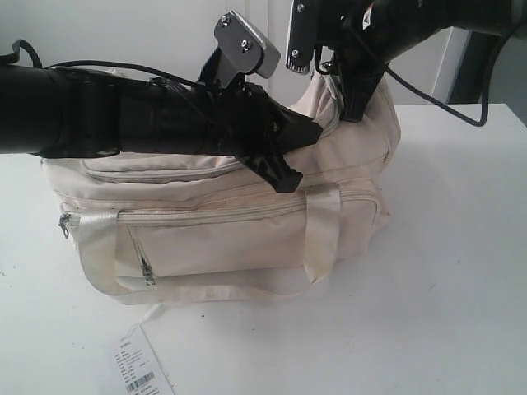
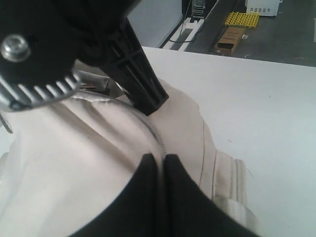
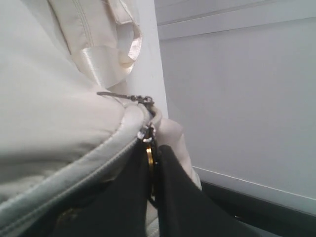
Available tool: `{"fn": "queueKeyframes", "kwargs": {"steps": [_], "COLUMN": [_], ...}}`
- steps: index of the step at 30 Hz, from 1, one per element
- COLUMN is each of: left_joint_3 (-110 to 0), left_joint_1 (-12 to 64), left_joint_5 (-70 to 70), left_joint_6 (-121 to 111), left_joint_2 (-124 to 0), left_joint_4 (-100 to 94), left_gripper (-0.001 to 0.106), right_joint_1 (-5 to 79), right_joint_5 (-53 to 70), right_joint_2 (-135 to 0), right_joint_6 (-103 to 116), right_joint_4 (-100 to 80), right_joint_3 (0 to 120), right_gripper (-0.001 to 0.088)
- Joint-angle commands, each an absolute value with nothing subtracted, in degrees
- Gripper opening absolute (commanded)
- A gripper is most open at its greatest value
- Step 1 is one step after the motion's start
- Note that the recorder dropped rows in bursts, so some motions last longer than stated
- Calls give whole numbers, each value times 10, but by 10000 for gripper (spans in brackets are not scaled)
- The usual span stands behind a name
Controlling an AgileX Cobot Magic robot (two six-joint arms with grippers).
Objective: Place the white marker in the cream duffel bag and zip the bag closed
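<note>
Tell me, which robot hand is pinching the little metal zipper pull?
The right gripper: the metal zipper pull is clamped in its shut jaws. The left gripper is shut on nothing, close to the cream duffel bag.

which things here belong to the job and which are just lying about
job: soft cream fabric duffel bag; its metal zip pull, held by the right gripper; white marker not in view
lying about: white paper barcode tag; white table

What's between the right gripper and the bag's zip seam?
A brass-ringed zipper pull, pinched by the right gripper at the seam of the cream duffel bag; the right wrist view shows it.
</note>
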State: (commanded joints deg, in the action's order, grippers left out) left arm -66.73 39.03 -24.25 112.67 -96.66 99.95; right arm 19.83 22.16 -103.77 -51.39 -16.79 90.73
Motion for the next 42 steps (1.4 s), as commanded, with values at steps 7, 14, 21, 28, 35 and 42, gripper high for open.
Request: {"fn": "queueKeyframes", "kwargs": {"steps": [7, 14, 21, 28, 35, 42], "left_joint_3": [-667, -667, -667, -667, -667, -667], "left_joint_1": [390, 390, 389, 389, 389, 389], "left_joint_5": [-240, -235, -196, -161, -156, -131], "left_joint_6": [1127, 1125, 1112, 1075, 1029, 982], "left_joint_2": [-967, -967, -967, -965, -949, -923], "left_joint_4": [999, 999, 999, 999, 999, 999], "left_gripper": [0, 64, 465, 579, 615, 903], "right_joint_1": [198, 198, 198, 198, 198, 181], "right_joint_5": [215, 223, 244, 327, 390, 430], "right_joint_2": [-1038, -1034, -1012, -983, -973, -970], "right_joint_6": [-474, -470, -431, -357, -220, -120], "right_joint_4": [-168, -168, -168, -168, -168, -161], "right_joint_3": [907, 907, 907, 907, 907, 907], "right_gripper": [26, 452, 555, 554, 554, 554]}}
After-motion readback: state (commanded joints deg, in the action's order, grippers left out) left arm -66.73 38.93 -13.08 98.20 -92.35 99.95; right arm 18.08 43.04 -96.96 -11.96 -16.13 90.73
